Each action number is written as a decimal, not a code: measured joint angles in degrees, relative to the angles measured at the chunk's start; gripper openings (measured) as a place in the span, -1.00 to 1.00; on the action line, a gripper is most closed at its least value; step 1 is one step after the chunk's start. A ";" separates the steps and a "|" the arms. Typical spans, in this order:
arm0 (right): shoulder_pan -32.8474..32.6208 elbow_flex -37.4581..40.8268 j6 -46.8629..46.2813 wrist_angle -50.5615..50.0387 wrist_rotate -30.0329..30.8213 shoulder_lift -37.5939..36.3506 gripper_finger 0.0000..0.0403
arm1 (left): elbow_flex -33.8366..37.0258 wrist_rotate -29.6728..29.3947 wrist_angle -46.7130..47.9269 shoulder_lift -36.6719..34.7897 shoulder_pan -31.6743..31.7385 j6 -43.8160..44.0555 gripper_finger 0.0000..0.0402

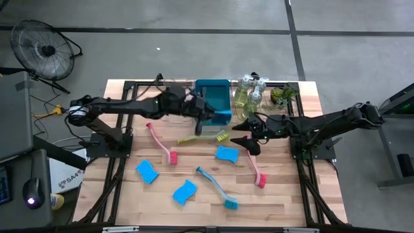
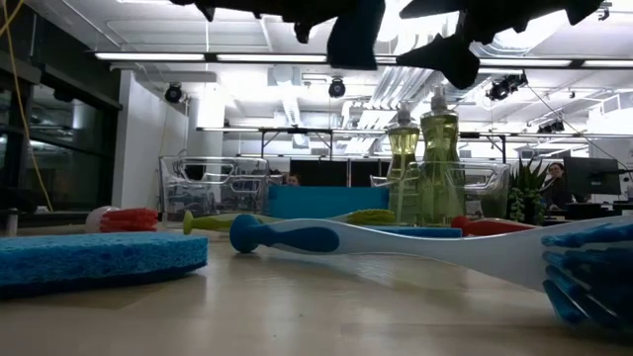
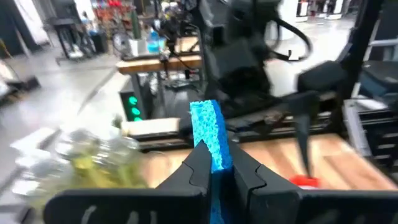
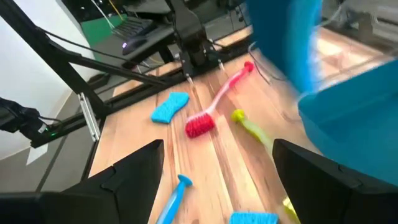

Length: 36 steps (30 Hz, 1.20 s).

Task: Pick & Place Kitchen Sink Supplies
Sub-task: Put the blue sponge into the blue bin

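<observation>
A blue sponge (image 3: 210,134) stands on edge, pinched between the left gripper's (image 1: 206,115) pressed-together fingers, held up beside the blue bin (image 1: 213,99) at the table's (image 1: 284,188) back edge. 3 more sponges (image 1: 147,171) (image 1: 184,191) (image 1: 226,154) lie flat on the wood among 4 brushes: pink (image 1: 162,142), yellow-green (image 1: 206,138), teal (image 1: 217,188) and red (image 1: 256,169). The right gripper (image 1: 244,133) hovers with fingers spread and empty near the pump bottles (image 1: 249,94).

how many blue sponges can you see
4. Three lie on the table: front-left sponge, front-middle sponge, centre sponge. A fourth sponge is pinched in the left gripper near the bin. More may be hidden inside the bin.
</observation>
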<state>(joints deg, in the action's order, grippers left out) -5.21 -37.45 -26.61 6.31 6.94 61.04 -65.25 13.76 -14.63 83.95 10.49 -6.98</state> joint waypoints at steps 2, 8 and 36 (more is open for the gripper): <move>-0.02 0.00 -0.52 -0.61 0.00 -0.03 0.47 | 0.00 2.10 0.36 -0.24 1.92 -2.21 -0.93; -0.04 0.00 -1.37 -0.69 0.94 -0.02 0.47 | 0.17 8.26 1.99 0.16 7.99 -6.64 -0.93; -0.04 0.00 -5.99 -0.53 7.08 0.01 0.47 | 5.27 27.34 -16.45 19.28 32.83 -0.51 -0.93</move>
<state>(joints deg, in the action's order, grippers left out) -5.26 -37.45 -32.60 5.78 14.02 61.06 -59.99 41.10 -31.09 103.23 43.32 -7.49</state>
